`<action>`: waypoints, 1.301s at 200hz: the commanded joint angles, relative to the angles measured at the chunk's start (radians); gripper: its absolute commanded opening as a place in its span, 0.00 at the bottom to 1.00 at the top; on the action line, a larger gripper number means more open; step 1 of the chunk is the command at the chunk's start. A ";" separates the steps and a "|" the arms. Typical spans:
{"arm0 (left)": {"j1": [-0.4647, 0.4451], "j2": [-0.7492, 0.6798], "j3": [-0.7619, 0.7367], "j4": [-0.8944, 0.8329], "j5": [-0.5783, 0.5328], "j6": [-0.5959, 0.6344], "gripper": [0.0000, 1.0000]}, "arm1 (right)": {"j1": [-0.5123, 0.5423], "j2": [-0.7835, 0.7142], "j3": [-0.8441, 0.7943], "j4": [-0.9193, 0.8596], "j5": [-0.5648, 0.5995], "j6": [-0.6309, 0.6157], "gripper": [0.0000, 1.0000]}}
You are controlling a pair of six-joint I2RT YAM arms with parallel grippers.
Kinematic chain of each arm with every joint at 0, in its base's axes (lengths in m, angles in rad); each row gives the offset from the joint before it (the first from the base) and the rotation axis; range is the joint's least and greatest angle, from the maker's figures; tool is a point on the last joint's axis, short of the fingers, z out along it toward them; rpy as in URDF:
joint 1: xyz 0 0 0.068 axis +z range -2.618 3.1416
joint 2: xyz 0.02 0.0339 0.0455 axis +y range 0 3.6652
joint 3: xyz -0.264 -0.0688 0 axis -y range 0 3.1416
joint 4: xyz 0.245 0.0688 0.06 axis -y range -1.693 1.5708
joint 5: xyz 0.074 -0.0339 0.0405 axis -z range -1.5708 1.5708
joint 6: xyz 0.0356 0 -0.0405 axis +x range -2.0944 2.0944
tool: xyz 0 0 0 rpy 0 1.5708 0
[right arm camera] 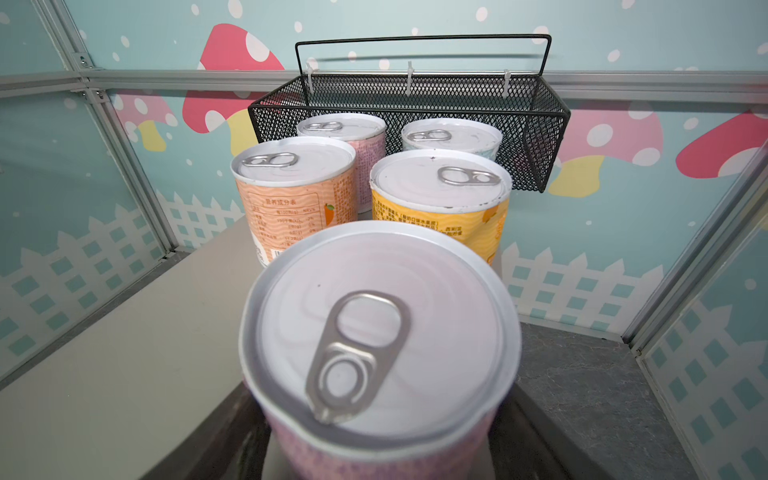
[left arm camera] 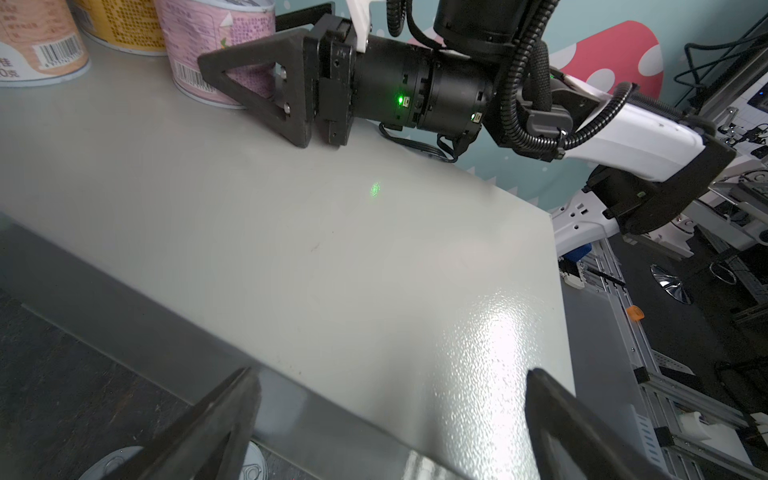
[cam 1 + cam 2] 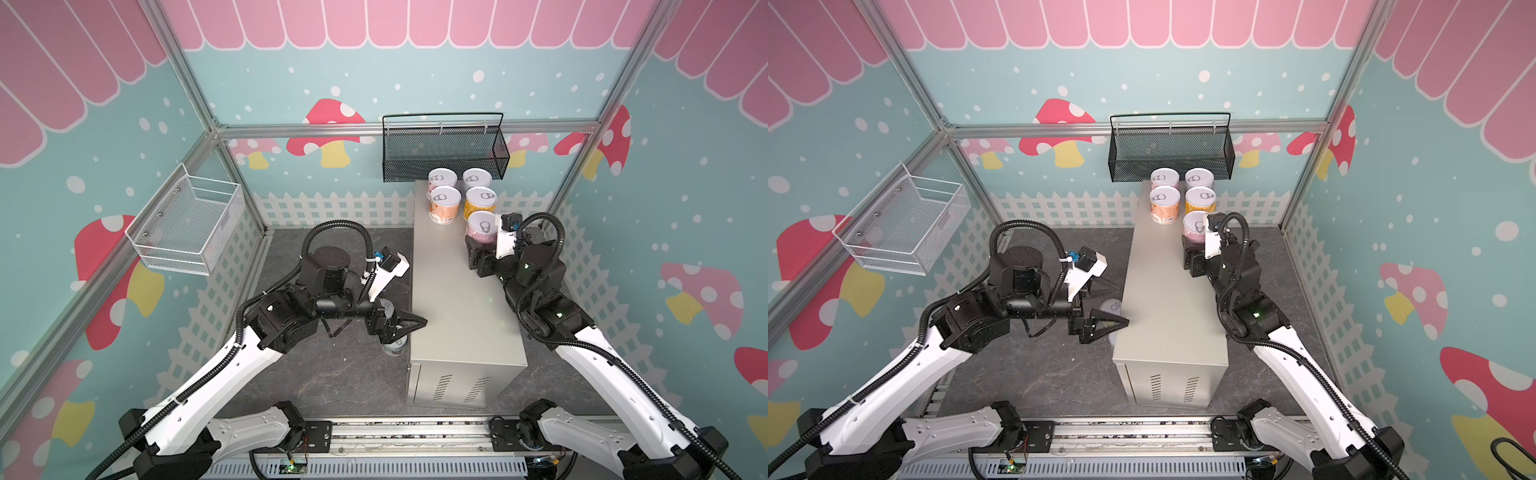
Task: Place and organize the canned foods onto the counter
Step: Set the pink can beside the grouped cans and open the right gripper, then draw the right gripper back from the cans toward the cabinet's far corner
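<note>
The right gripper (image 3: 482,243) has its fingers closed around the pink can (image 3: 482,227). This can stands upright on the counter (image 3: 453,299), on the right arm's side of the top. Its long way points straight up, with the ring-pull lid on top. It stands just in front of the yellow can (image 3: 481,204). The spot beside it, in front of the orange can (image 3: 444,206), is bare. Two back cans (image 3: 441,178) stand at the counter's far end, under the black basket (image 3: 444,149). The left gripper (image 3: 409,326) hangs by the counter's near end on the left arm's side, its fingers wide open and holding nothing. Right below it, two floor cans (image 3: 1113,306) stand on the floor (image 3: 332,374) close beside the counter, lids up. The left arm is much nearer to them, so it likely needs to go straight down for one. The labels show small Chinese writing and bar codes, and the orange can has a little table of numbers. No brand name can be read.
</note>
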 commanded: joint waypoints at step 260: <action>-0.093 0.061 0.115 -0.093 -0.137 0.077 0.99 | -0.379 -0.064 0.231 -0.341 -0.346 -0.028 0.99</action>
